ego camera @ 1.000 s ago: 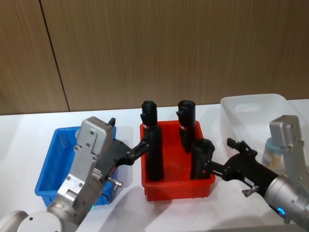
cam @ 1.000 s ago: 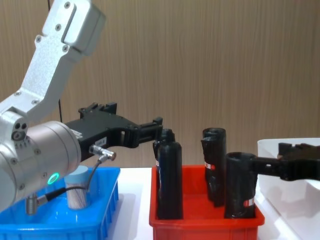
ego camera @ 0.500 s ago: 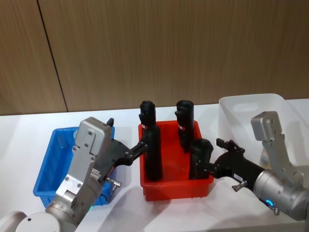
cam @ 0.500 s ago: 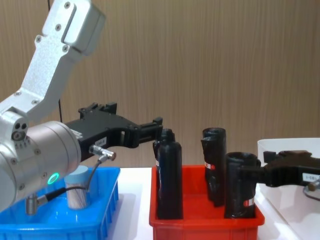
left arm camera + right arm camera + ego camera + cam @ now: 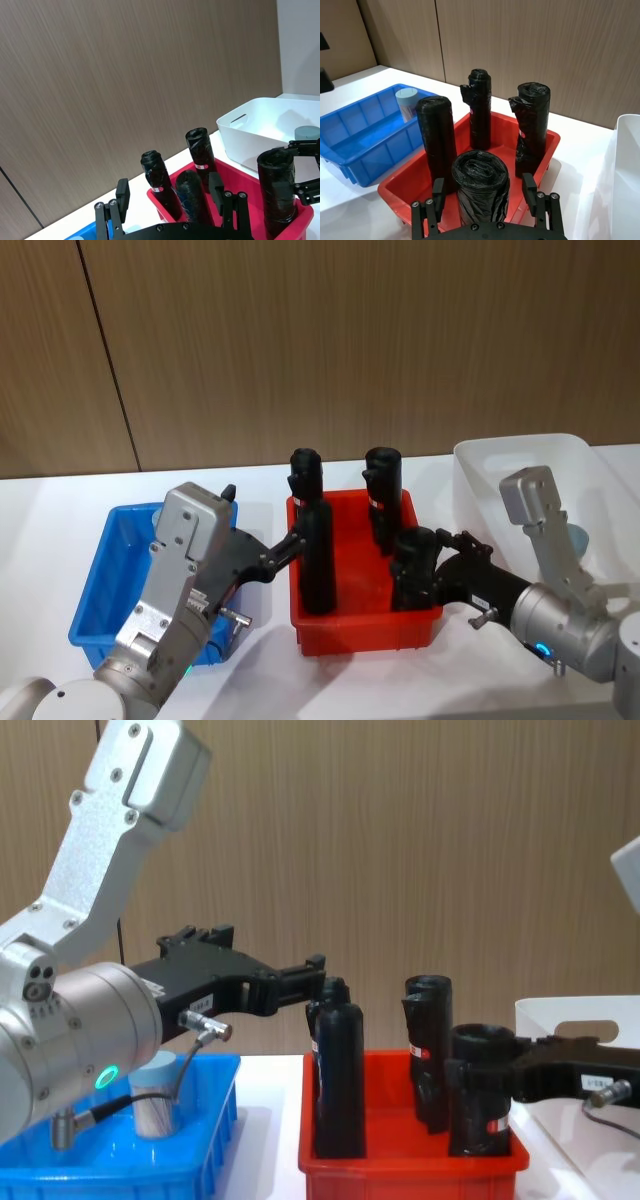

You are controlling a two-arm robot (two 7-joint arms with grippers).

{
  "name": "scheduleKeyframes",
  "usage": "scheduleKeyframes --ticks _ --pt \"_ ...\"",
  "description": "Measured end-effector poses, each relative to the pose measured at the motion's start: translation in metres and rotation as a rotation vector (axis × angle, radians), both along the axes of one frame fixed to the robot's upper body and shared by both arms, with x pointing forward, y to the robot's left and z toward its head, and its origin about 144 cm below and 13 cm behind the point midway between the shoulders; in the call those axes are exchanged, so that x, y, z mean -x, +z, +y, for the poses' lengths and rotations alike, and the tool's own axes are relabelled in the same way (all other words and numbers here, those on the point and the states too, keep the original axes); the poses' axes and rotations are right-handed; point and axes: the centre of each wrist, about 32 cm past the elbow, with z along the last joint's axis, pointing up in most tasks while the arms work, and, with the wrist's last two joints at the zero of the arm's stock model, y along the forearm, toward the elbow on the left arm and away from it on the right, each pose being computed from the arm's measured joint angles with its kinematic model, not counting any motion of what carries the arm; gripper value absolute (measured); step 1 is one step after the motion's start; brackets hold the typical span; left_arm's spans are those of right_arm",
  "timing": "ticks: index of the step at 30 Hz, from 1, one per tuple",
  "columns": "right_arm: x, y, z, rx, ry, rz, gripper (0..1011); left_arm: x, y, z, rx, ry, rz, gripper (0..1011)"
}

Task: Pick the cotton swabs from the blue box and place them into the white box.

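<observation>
The cotton swabs (image 5: 156, 1098) stand in the blue box (image 5: 105, 585), below your left end effector (image 5: 318, 982), which is open and empty. Your right end effector (image 5: 484, 195) straddles a black roll (image 5: 480, 187), fingers apart.

Even, soft indoor light, faint shadows beneath the bins, views sharp throughout.

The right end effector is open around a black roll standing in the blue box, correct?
Not quite: the black roll between the open right end effector stands in the red bin, not the blue box. The right wrist view shows this; the rest is right.
</observation>
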Motion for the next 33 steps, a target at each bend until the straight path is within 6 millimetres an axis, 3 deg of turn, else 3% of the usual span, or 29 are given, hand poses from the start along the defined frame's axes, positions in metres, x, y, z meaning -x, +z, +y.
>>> scheduleKeyframes --ticks 5,8,13,15,17,33 --pt "-0.005 -0.001 0.001 0.003 0.000 0.008 885 0.000 0.000 0.000 0.000 0.000 0.000 1003" --pt "-0.006 -0.002 0.001 0.003 0.001 0.010 766 0.000 0.000 0.000 0.000 0.000 0.000 1003" --pt "-0.009 -0.002 0.001 0.002 0.002 0.012 673 0.000 0.000 0.000 0.000 0.000 0.000 1003" --pt "-0.009 -0.003 0.001 0.002 0.002 0.012 567 0.000 0.000 0.000 0.000 0.000 0.000 1003" --pt "-0.010 -0.002 0.001 0.002 0.002 0.011 532 0.000 0.000 0.000 0.000 0.000 0.000 1003" --pt "-0.007 0.015 0.000 -0.014 0.004 -0.044 431 0.000 0.000 0.000 0.000 0.000 0.000 1003"
